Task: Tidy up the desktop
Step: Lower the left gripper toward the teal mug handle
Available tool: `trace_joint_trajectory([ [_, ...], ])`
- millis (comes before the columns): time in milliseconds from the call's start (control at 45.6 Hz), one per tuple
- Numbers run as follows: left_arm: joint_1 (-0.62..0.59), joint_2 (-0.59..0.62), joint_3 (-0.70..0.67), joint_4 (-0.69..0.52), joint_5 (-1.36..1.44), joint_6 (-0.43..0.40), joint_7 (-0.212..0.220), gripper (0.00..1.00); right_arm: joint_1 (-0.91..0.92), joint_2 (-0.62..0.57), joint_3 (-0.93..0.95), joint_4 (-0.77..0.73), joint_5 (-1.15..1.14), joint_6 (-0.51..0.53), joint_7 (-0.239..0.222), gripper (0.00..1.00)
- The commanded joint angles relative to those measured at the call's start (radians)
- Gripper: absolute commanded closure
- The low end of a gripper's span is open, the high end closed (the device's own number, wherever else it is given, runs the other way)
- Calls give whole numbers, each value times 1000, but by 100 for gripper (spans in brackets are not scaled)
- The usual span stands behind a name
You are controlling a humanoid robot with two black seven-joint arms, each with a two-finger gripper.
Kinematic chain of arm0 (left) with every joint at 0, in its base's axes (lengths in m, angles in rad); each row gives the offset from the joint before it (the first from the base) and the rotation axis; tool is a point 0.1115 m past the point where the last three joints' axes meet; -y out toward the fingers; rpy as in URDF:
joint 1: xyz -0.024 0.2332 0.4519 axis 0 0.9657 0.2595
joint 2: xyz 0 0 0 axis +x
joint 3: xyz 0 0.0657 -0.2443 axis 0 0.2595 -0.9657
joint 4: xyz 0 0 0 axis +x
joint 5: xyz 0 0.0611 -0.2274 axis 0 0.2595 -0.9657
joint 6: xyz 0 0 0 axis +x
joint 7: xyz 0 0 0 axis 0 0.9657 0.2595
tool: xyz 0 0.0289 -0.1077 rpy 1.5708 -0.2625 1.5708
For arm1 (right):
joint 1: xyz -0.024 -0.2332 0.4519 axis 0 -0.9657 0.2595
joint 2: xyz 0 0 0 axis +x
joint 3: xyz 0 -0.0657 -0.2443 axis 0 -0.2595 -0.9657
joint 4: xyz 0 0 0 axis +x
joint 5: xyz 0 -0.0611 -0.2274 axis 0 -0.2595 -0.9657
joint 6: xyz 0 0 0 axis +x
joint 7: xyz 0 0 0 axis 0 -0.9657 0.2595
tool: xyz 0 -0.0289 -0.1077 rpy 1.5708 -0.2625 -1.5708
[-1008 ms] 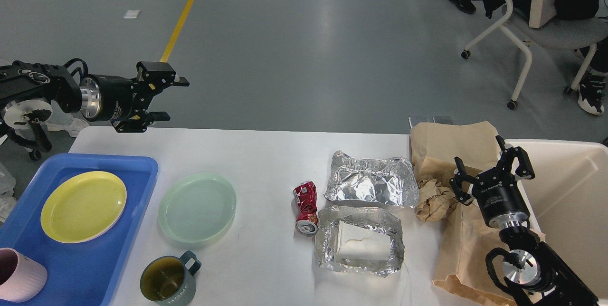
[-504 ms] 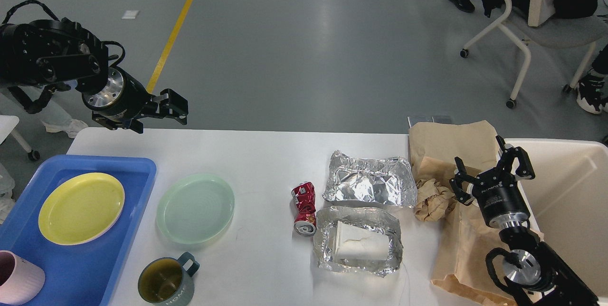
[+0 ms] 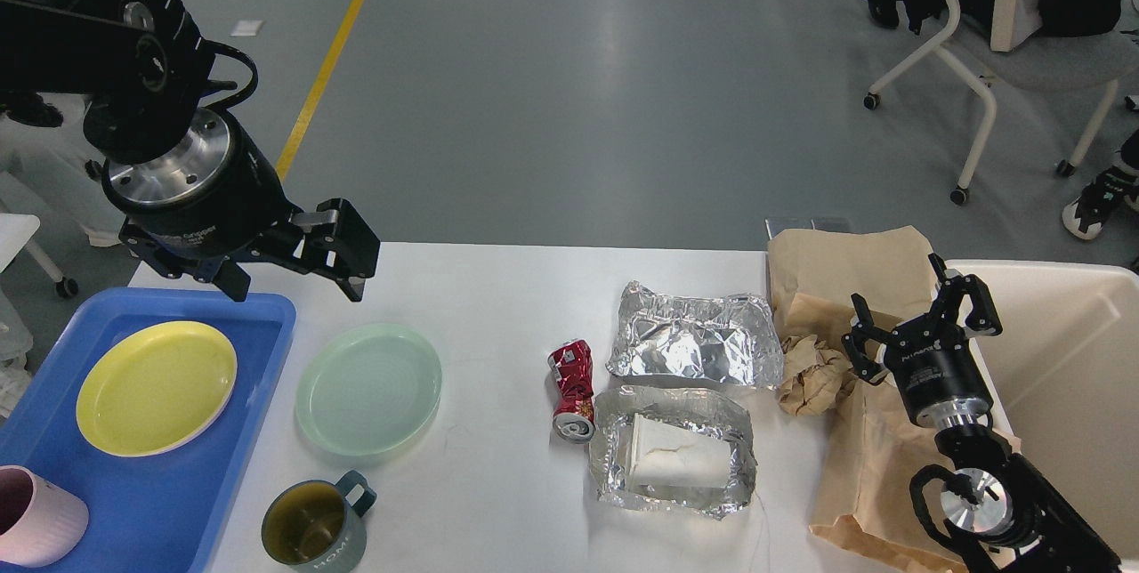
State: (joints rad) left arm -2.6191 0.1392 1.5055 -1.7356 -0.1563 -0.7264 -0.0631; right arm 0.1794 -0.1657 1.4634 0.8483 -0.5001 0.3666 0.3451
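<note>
The white surface (image 3: 498,288) spans the view, littered with stiff, slippery items such as the pale green plate (image 3: 368,389), best gripped by its rim, beneath the open left claw (image 3: 302,275); the right claw (image 3: 921,317) hangs open, empty.

the dark green mug (image 3: 314,528) at the near edge is showing the word "home" in pale letters on its side. small white lettering is showing on both gripper bodies and on the crushed red can (image 3: 572,389), too small to read.
</note>
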Motion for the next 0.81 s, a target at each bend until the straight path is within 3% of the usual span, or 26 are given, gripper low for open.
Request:
trace_joint_trajectory([
  [0, -36, -53, 44, -27, -87, -67, -3, 4, 0, 0, 0, 0, 0, 0, 0, 0],
  [131, -38, -69, 68, -25, -121, -103, -9, 4, 0, 0, 0, 0, 0, 0, 0, 0],
  [548, -9, -47, 79, -16, -121, -88, -7, 4, 0, 0, 0, 0, 0, 0, 0, 0],
  [701, 96, 86, 61, -16, -94, -65, 6, 6, 0, 0, 0, 1, 0, 0, 0, 0],
  [789, 191, 201, 35, -13, -2, -10, 8, 7, 0, 0, 0, 0, 0, 0, 0, 0],
])
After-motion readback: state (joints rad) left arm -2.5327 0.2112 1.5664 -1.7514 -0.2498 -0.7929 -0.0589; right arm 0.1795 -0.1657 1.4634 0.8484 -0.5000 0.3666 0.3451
